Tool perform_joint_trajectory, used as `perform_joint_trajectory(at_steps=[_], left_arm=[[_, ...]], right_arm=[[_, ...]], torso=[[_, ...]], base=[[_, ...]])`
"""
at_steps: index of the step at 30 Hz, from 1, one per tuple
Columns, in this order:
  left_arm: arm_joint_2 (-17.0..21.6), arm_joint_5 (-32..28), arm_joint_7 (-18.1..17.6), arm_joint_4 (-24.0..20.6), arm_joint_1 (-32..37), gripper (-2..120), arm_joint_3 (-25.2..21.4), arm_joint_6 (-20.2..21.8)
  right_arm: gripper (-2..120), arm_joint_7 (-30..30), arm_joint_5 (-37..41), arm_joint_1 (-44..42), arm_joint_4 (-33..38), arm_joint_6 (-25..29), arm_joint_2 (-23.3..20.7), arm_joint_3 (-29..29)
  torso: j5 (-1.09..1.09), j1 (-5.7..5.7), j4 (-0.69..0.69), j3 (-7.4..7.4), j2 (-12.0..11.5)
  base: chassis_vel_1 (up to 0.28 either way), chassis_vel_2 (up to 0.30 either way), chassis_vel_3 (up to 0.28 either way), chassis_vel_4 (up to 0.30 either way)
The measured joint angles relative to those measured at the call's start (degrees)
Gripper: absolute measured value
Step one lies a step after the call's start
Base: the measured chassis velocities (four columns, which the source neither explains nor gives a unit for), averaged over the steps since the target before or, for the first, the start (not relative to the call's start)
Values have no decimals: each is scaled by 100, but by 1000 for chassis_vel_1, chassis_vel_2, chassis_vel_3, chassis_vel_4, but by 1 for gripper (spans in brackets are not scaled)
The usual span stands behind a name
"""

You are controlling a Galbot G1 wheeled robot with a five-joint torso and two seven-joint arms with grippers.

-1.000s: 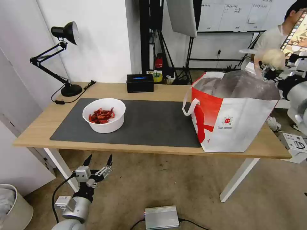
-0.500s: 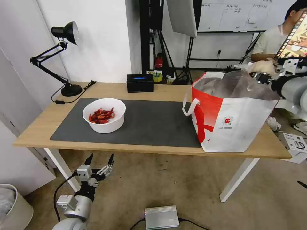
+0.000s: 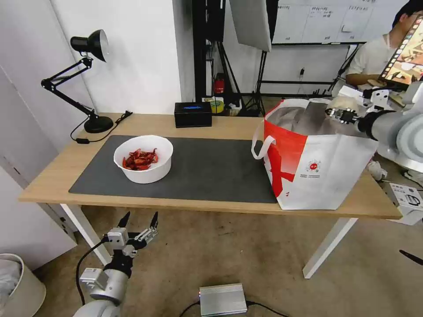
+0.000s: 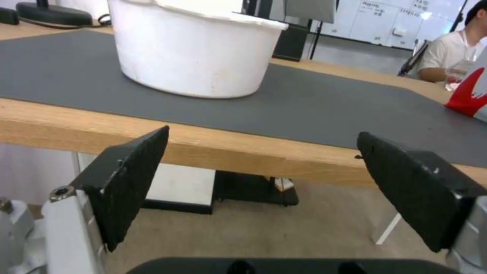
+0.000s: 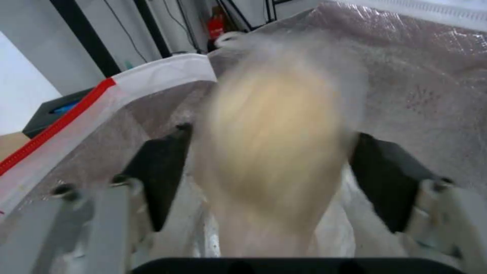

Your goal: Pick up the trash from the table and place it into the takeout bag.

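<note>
A: We log the right gripper over the open bag, lower than a second ago; the knotted bag hangs between its jaws, blurred

B: Clamped or slipping, we can't tell. Left gripper spread, empty, in front of the table; bowl just beyond

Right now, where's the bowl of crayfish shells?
The bowl sits on the left part of the grey mat, near the table's front edge. The open left gripper is about level with that edge, just in front of it.
</note>
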Motion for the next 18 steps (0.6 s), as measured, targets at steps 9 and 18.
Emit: perform_joint_trajectory(at_steps=[9, 18], left_arm=[[100, -27, 1, 55, -40, 100, 35, 2], [255, -158, -8, 101, -94, 100, -10, 12]], right_arm=[[100, 17, -49, -5, -37, 118, 87, 10], [100, -1397, -1238, -623, 239, 1266, 282, 277]], torso=[[0, 0, 0, 0, 0], [-1, 0, 0, 0, 0]], base=[[0, 0, 0, 0], [0, 0, 0, 0]])
